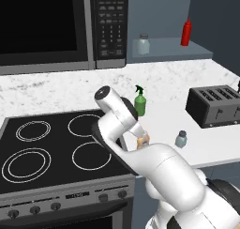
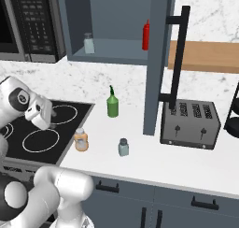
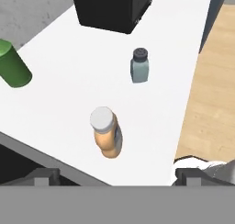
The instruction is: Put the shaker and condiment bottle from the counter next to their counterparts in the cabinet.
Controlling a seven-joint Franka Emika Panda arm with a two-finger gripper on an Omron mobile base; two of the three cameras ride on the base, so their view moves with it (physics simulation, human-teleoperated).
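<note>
Gripper [image 3: 112, 175]: bottom edge of the hand view, fingers spread wide, holding nothing; hovers above the stove's right side, left of the condiment bottle.
Condiment bottle [image 3: 106, 133]: lower centre, upright on the counter [image 3: 69, 94]; not yet taken.
Shaker [image 3: 140, 65]: upper centre, upright on the counter, apart from the bottle; untouched.
Green spray bottle [image 2: 112, 103]: centre of the right base view, farther back.
Toaster [image 2: 190, 124]: right of centre.
Cabinet [image 2: 116, 52]: top, open; second shaker [image 2: 88, 43] and red squeeze bottle [image 2: 146, 35] on its shelf.
Progress, judged: neither item moved; both transfers remain.
</note>
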